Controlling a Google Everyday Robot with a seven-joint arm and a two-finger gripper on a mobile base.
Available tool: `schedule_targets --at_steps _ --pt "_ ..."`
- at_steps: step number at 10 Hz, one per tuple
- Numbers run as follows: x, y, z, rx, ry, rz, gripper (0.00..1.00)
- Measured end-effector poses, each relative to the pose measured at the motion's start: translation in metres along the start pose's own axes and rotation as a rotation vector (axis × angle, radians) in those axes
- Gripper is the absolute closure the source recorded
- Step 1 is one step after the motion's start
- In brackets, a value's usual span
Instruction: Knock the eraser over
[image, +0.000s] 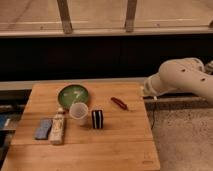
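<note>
1. We cannot make out any writing on the cream-coloured bottle (58, 127) or on the other things on the wooden table (120, 150)
2. The gripper (148, 91) sits at the end of the white arm (182, 77), by the table's far right corner; we cannot tell whether it is spread or pressed together, and it holds and touches nothing that we can see
3. The eraser (97, 119), dark with white vertical stripes, stands upright near the middle of the table, just beside the translucent cup (79, 112) on the cup's right, and well apart from the gripper
4. A small red object (119, 103) lies between the eraser and the gripper
5. A green bowl (73, 95) sits behind the cup
6. The bottle lies left of the cup, with a flat blue-grey pad (43, 128) just beside it on its left
</note>
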Motion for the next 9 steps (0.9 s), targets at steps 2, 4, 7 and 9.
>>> schedule_targets --at_steps 2,4,7,9 --pt "0.002 0.004 0.001 -0.017 0.018 -0.024 1.00" --pt "0.012 0.032 0.007 -0.047 0.056 -0.084 1.00" --pt "0.048 0.083 0.025 -0.069 0.143 -0.170 1.00" --pt "0.062 0.096 0.040 -0.093 0.185 -0.169 1.00"
